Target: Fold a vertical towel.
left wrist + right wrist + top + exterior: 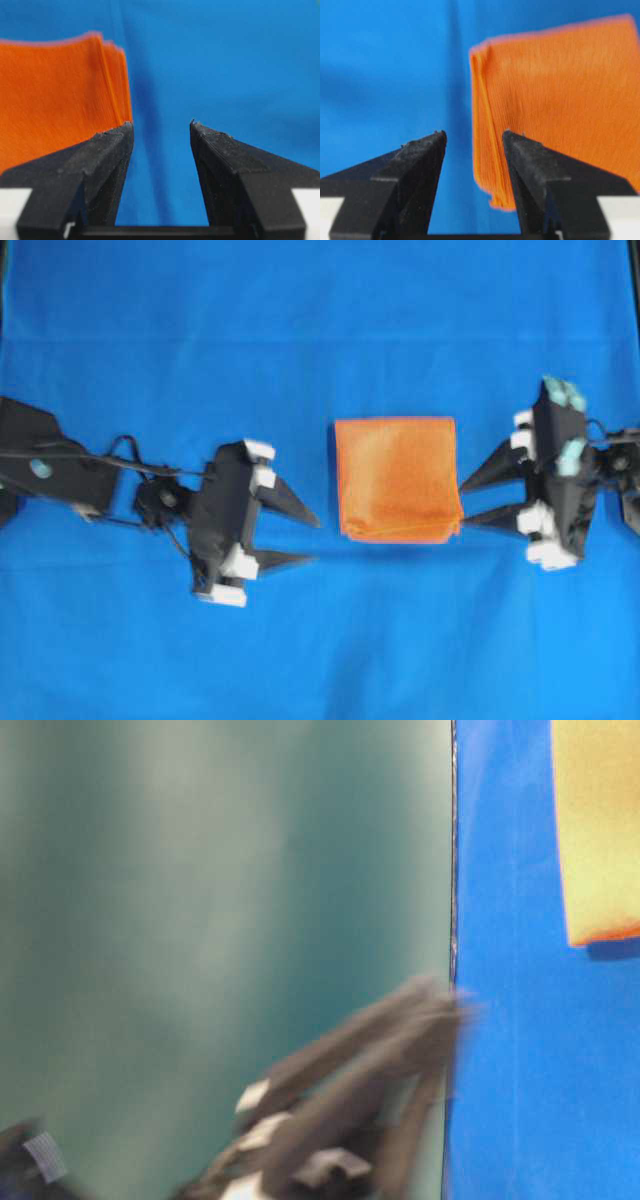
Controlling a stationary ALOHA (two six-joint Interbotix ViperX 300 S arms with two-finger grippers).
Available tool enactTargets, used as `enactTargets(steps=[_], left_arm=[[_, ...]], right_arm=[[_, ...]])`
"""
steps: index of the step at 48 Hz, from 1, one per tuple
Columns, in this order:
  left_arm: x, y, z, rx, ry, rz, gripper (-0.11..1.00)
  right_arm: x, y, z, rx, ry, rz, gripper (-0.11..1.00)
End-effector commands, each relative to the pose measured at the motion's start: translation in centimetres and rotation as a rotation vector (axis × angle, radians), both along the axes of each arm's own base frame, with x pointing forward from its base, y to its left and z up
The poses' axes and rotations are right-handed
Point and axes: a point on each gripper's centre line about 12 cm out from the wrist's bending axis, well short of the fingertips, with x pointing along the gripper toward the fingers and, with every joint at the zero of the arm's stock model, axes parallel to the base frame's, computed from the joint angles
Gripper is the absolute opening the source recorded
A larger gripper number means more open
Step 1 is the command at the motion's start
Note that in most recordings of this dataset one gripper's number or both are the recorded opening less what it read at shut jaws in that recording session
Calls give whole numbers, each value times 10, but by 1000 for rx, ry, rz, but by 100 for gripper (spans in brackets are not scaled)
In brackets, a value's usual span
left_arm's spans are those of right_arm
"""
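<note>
The desk is covered by a blue sheet (320, 320). The orange towel (397, 478), folded into layers, is laid flat near the middle of the desk, somewhat toward its right edge. The right claw (462, 505) is seen open and empty, its tips just beside the towel's right edge. The left claw (315, 540) is likewise parted, holding nothing, apart from the towel's left edge.

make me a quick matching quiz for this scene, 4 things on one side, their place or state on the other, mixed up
1. towel
2. left gripper
3. right gripper
4. blue sheet

a. covers the whole table
b. open, tips beside the towel's right edge in the overhead view
c. folded in layers, lying flat
d. open, clear of the towel on its left in the overhead view

Pairs: 1-c, 2-d, 3-b, 4-a
</note>
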Motion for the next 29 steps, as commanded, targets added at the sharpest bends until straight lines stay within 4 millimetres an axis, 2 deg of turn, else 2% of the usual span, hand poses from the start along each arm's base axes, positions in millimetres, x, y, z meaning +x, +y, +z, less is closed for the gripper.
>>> enactTargets(steps=[1,5,15,23,29], left_arm=[[-9,3,29,-8,-78,2,46],[-18,8,41,-12,-112,9,46],[-45,15,74,-21,-200,15,46],[-76,28,86,-21,-248,39,46],[-101,35,92,-25,-288,55,46]], right_arm=[[-2,0,26,-17,-96,16,54],[-10,-3,47,-38,-173,22,54],[-35,-15,85,-100,-299,0,54],[-53,-25,104,-158,-341,-28,54],[-68,-32,106,-196,-330,-60,54]])
